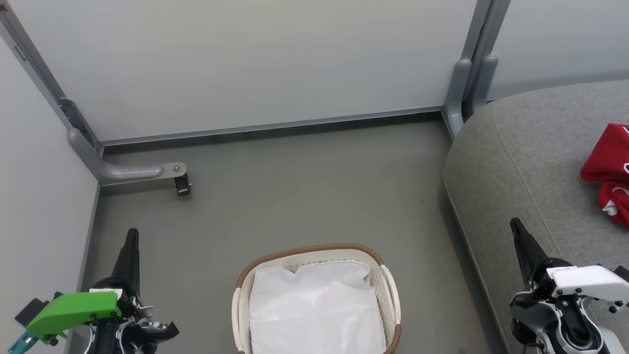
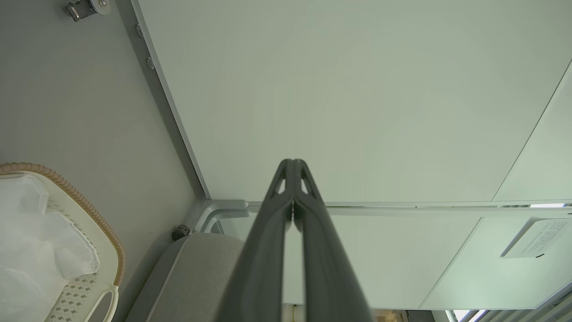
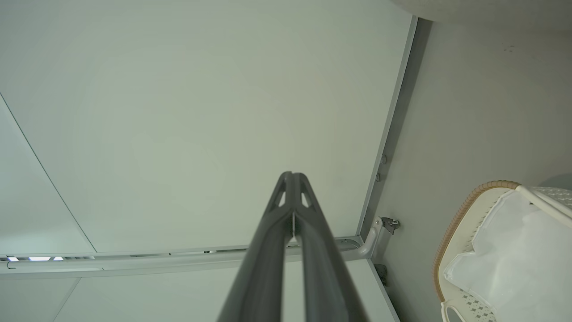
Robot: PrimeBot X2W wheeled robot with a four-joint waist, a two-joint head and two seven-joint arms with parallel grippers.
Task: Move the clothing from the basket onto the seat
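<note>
Bright red soft clothing (image 1: pixel 608 169) with white trim lies bunched on the seat (image 1: pixel 516 162), a large grey fabric cushion with rounded corners. It sits at the head view's right edge and the frame cuts it off, so one garment or two, cannot tell. The white marks on it are too small to read. The seat is also cut off at the right and bottom.

One basket (image 1: pixel 309 249), oval white perforated plastic with a brown woven rim, stands on the grey floor (image 1: pixel 295 187) left of the seat. Its near end is cut by the bottom edge. A crumpled white fabric liner (image 1: pixel 314 305) covers its inside.

Two grippers. The left gripper (image 1: pixel 131 232), under a green wrist cover, has its fingers pressed tip to tip and holds nothing; it is over the floor left of the basket. The right gripper (image 1: pixel 515 223), under a white wrist cover, is likewise closed and empty, over the seat's near part and apart from the clothing.

One small caster (image 1: pixel 182 186) sits on a grey partition foot. In the left wrist view a white label (image 2: pixel 534 237) is on a panel, its print unreadable.
</note>
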